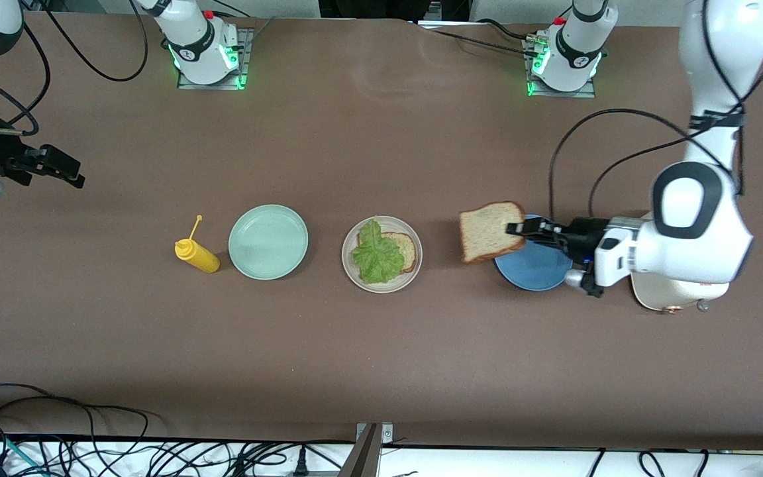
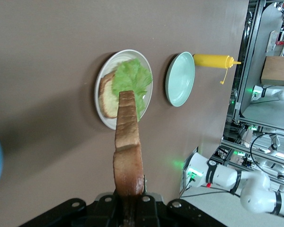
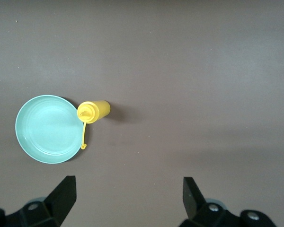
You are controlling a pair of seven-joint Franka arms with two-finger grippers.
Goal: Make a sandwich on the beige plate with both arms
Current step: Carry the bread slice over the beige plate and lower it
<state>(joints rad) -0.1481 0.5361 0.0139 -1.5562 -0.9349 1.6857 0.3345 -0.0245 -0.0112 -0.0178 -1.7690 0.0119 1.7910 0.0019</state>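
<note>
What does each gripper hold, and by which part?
The left gripper holds a bread slice by its crust edge, over the blue plate. The right gripper holds nothing.

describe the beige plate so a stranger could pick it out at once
Three plates stand in a row across the middle of the brown table. The beige plate is the middle one, between the mint-green plate and the blue plate. Only it holds food: a bread slice under a lettuce leaf.

Our left arm (image 1: 693, 225) bent low and reached sideways over the table, its left gripper (image 1: 517, 229) clamped shut on a held item, our right arm waited raised at its end, right gripper (image 1: 57, 165) spread wide
</note>
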